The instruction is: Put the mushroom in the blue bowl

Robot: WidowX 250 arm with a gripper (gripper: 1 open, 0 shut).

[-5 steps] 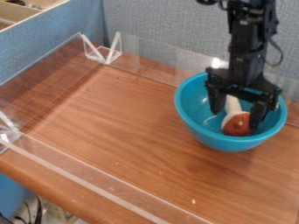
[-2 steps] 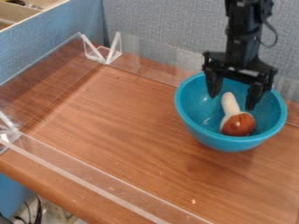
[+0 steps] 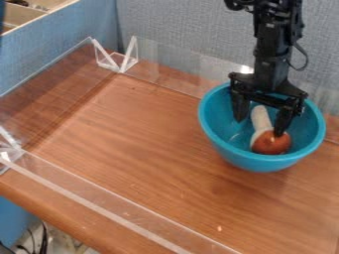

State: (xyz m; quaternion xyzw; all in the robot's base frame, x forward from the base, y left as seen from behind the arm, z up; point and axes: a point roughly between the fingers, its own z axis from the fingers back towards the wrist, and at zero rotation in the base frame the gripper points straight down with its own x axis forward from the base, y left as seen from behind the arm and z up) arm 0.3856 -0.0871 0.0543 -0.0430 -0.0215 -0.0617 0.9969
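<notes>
While my tool (image 3: 268, 117) points down into the blue bowl (image 3: 212, 119), fingers spread, the mushroom (image 3: 272, 142) lies inside; clear panels edge the bench (image 3: 139, 139).

- a single black arm reaches down from the upper edge of the view, toward the right; its upper part stands roughly upright;
- the gripper (image 3: 265, 123) points downward at its end;
- its two fingers hang spread apart; the jaws stand open, one tip left, the other right
</notes>
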